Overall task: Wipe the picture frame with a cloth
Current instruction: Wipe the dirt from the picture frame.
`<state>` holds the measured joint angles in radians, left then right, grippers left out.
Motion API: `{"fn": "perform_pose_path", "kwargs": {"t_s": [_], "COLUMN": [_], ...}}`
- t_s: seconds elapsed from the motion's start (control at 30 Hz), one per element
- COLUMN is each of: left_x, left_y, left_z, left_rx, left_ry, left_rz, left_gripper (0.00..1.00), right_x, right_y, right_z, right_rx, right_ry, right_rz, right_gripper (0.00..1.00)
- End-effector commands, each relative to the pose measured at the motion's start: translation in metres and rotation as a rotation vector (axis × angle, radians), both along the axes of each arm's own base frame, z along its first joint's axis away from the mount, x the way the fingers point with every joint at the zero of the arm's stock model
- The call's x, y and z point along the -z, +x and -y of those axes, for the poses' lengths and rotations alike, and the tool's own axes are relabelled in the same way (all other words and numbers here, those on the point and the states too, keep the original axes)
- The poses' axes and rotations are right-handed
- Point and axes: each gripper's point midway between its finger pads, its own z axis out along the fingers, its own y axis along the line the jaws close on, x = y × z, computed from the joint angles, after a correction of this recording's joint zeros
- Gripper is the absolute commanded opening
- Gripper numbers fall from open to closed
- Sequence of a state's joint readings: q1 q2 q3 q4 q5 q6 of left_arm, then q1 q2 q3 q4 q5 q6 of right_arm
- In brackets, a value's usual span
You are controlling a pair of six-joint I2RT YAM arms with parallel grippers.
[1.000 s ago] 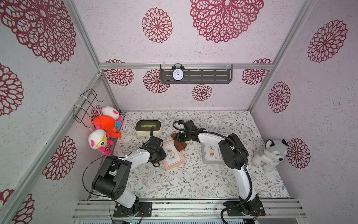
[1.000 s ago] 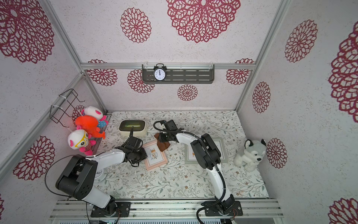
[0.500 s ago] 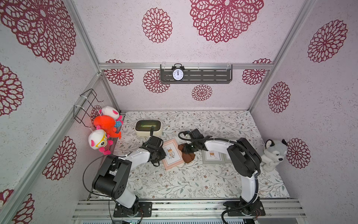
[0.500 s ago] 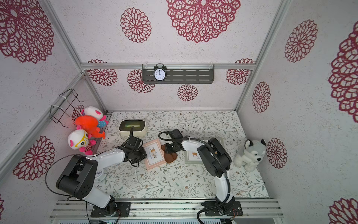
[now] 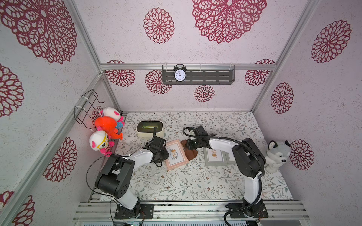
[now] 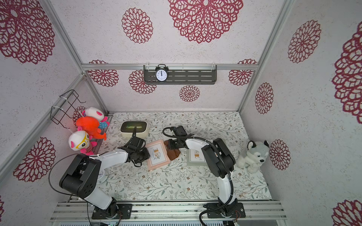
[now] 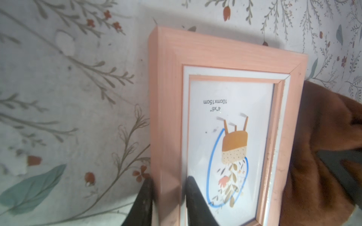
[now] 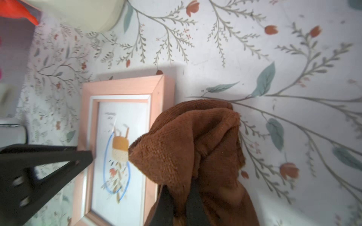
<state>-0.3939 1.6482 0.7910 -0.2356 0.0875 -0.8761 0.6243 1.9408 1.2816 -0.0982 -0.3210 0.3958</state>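
Note:
A pink picture frame (image 5: 176, 155) (image 6: 157, 154) lies flat on the floral tabletop. My left gripper (image 7: 169, 180) (image 5: 163, 154) is shut on its left border, one finger outside the border (image 7: 144, 197) and one on the glass. A bunched brown cloth (image 5: 191, 153) (image 6: 174, 153) sits against the frame's right border and laps over it. My right gripper (image 8: 179, 187) (image 5: 189, 145) is shut on a fold of the cloth (image 8: 195, 146). In the left wrist view the cloth (image 7: 323, 146) lies beside the frame (image 7: 215, 78).
A grey double frame (image 5: 215, 156) lies just right of the cloth, under the right arm. A cream box (image 5: 149, 128) stands behind the left gripper. Plush toys (image 5: 106, 127) hang at the left wall. A husky plush (image 5: 278, 154) sits at the right wall.
The right gripper carried the cloth from the frame's far right corner down along its right border, then drew back a little. The left gripper has kept its hold on the frame.

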Motion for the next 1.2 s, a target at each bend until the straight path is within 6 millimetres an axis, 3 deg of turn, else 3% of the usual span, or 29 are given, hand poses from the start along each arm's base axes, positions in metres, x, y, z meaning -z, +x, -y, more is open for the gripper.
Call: {"fn": "perform_pose_path", "kwargs": {"t_s": [0.0, 0.2, 0.43, 0.53, 0.6, 0.7, 0.77, 0.83, 0.9, 1.0, 1.07, 1.17], "left_x": [0.047, 0.049, 0.053, 0.055, 0.057, 0.059, 0.06, 0.062, 0.064, 0.065, 0.066, 0.068], "left_y": [-0.044, -0.045, -0.048, -0.049, -0.049, -0.049, -0.05, -0.051, -0.051, -0.053, -0.053, -0.054], "left_z": [-0.002, 0.008, 0.014, 0.015, 0.015, 0.015, 0.015, 0.015, 0.015, 0.014, 0.014, 0.014], "left_rx": [0.075, 0.127, 0.156, 0.161, 0.159, 0.156, 0.156, 0.158, 0.16, 0.16, 0.163, 0.175], "left_ry": [0.068, 0.06, 0.046, 0.042, 0.042, 0.039, 0.039, 0.038, 0.038, 0.041, 0.04, 0.042], "left_rz": [-0.179, -0.176, -0.172, -0.171, -0.174, -0.169, -0.172, -0.178, -0.181, -0.186, -0.184, -0.186], "left_gripper": [0.12, 0.12, 0.12, 0.11, 0.11, 0.11, 0.11, 0.11, 0.11, 0.11, 0.1, 0.1], "right_x": [-0.031, 0.015, 0.054, 0.06, 0.061, 0.064, 0.065, 0.068, 0.066, 0.055, 0.045, 0.037], "right_y": [-0.007, -0.003, 0.052, 0.065, 0.053, 0.013, -0.014, -0.018, -0.002, 0.039, 0.061, 0.069], "right_z": [-0.016, -0.009, 0.015, 0.008, -0.005, -0.016, -0.015, -0.003, 0.014, 0.026, 0.016, -0.018], "right_rx": [-0.045, 0.011, 0.179, 0.159, 0.099, 0.016, -0.011, 0.014, 0.079, 0.174, 0.185, 0.153], "right_ry": [0.126, 0.026, -0.103, -0.114, -0.1, -0.094, -0.059, -0.056, -0.063, -0.009, 0.025, 0.094], "right_rz": [0.028, -0.046, -0.076, -0.084, -0.103, -0.131, -0.16, -0.166, -0.162, -0.149, -0.123, -0.121], "right_gripper": [0.0, 0.0, 0.0, 0.0, 0.0, 0.0, 0.0, 0.0, 0.0, 0.0, 0.0, 0.0]}}
